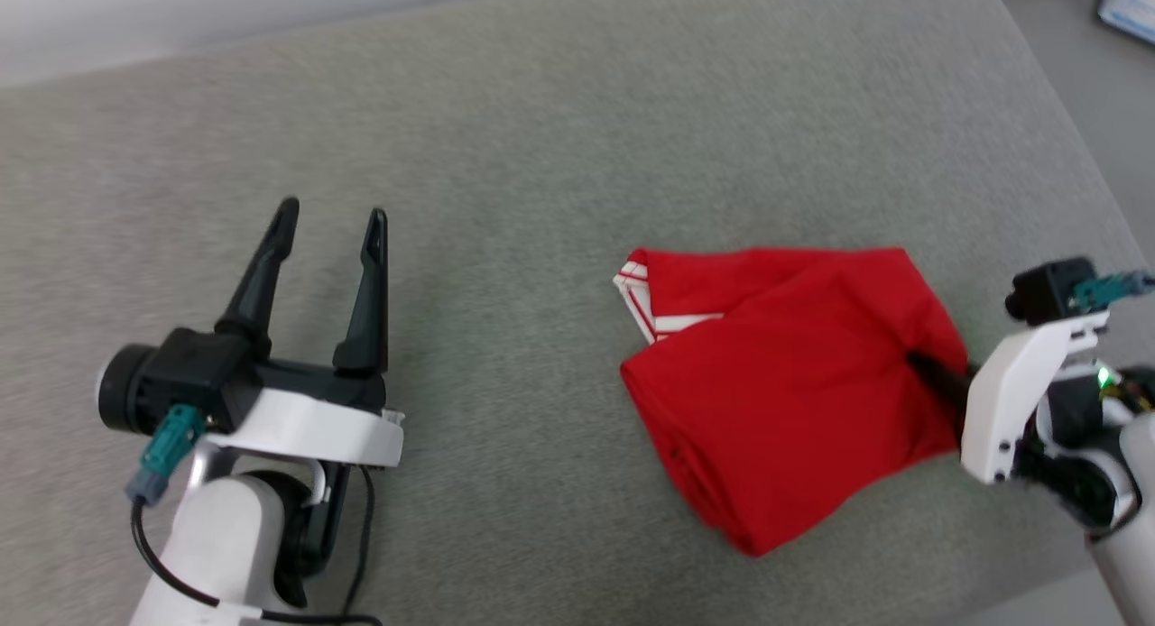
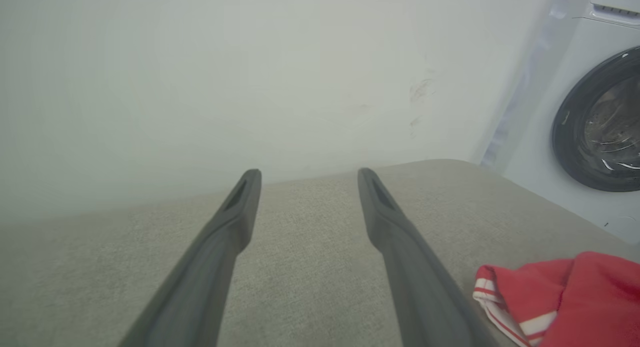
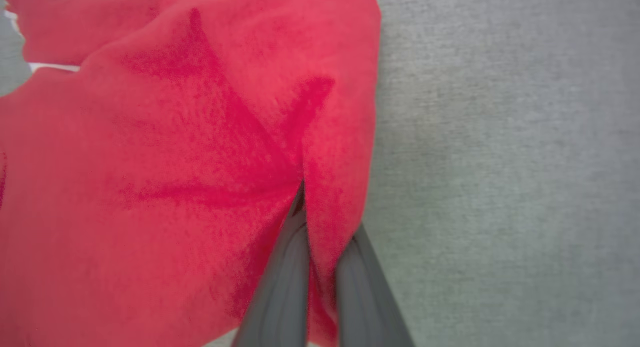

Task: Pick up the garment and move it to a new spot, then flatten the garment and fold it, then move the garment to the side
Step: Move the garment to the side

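The right gripper (image 3: 320,222) has its jaws pinched narrow on a ridge of red cloth at the right edge of the garment (image 1: 785,373). The garment lies as a compact bundle on the right part of the grey upholstered surface (image 1: 541,157), and the left gripper (image 1: 329,220) stands well apart to the left, jaws wide and empty. The step in hand is judged to be the transfer to the side, though the blurred head view leaves the fold's completeness uncertain. The next move calls for a low, even pull that does not spill the layers.
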Robot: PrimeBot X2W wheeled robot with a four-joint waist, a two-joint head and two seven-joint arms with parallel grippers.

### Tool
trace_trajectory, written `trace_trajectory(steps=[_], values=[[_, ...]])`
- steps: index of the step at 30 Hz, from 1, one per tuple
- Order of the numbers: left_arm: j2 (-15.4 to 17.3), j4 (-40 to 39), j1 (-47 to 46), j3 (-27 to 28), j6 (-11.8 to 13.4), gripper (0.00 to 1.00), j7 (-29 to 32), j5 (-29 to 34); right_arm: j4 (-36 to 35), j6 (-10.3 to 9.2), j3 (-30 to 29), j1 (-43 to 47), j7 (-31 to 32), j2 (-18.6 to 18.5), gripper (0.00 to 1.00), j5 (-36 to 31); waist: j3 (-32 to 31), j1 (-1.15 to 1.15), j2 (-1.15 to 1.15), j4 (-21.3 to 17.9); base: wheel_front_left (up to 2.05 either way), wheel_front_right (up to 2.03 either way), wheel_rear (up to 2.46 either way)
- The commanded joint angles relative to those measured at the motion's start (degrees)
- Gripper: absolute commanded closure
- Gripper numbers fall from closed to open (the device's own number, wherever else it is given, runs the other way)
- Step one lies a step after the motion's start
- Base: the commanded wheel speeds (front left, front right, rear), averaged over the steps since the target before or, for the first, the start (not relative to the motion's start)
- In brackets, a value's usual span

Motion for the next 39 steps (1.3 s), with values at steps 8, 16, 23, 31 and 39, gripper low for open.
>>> trace_trajectory(steps=[8,16,23,31,39], values=[[2.80,-4.80,-6.47,-1.12,-0.28,0.00,3.66,2.83,8.84,-0.10,2.69,-13.00,-8.66,-2.45,1.00,-0.97,12.72,0.00,0.00,-9.44,0.00,0.00,0.00],[5.24,-11.69,-11.04,-2.10,0.15,0.00,7.48,6.31,15.36,-0.10,-0.35,-21.57,-16.03,-5.46,1.00,-0.84,19.03,0.00,0.00,-9.35,0.00,0.00,0.00],[5.79,-15.87,-12.06,-2.83,0.98,0.00,10.03,8.14,21.68,-0.09,-6.12,-24.78,-20.74,-7.51,1.00,-2.44,20.54,0.00,0.00,-7.38,0.00,0.00,0.00],[5.51,-16.80,-11.20,-3.13,1.66,0.00,10.48,7.65,27.75,-0.10,-9.07,-25.02,-25.39,-5.01,1.00,-4.09,20.94,0.00,0.00,-5.90,0.00,0.00,0.00],[5.31,-15.73,-9.98,-2.89,2.07,0.00,9.51,6.65,36.56,-0.10,-13.84,-27.02,-33.90,-4.57,0.00,-9.41,19.30,0.00,0.00,-4.42,0.00,0.00,0.00]])
